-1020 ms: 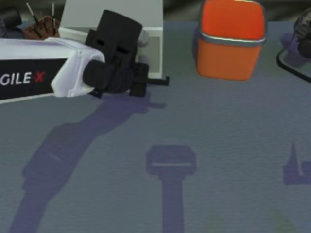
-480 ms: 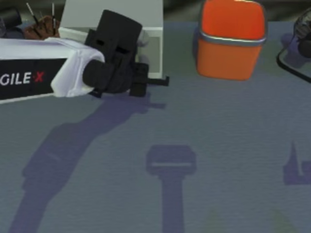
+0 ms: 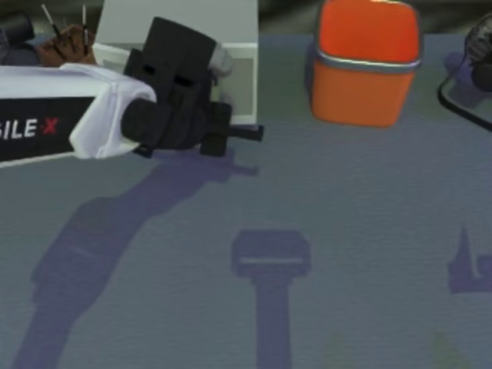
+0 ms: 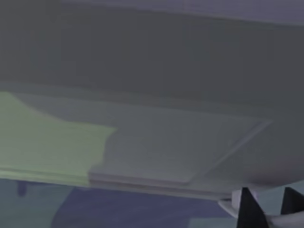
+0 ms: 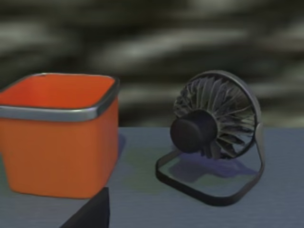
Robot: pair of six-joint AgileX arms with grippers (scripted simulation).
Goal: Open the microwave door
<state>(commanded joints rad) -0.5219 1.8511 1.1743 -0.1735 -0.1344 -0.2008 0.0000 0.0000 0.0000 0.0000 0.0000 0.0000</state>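
Microwave (image 3: 181, 19) at upper left of the top view, door (image 4: 156, 142) filling the left wrist view; left tool (image 3: 231, 132) at the door's handle edge, finger state cannot be told; pulling step likely under way; next, swing outward; right arm unseen.

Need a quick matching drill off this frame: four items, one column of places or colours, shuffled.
Items:
1. microwave
2. orange bin
3. desk fan
4. left end effector

Descriptions:
A. black, on a wire stand
B. at the microwave's front, top view's upper left
C. light grey-white box at the table's back edge
D. open-topped, right of the microwave

Pairs: 1-C, 2-D, 3-A, 4-B
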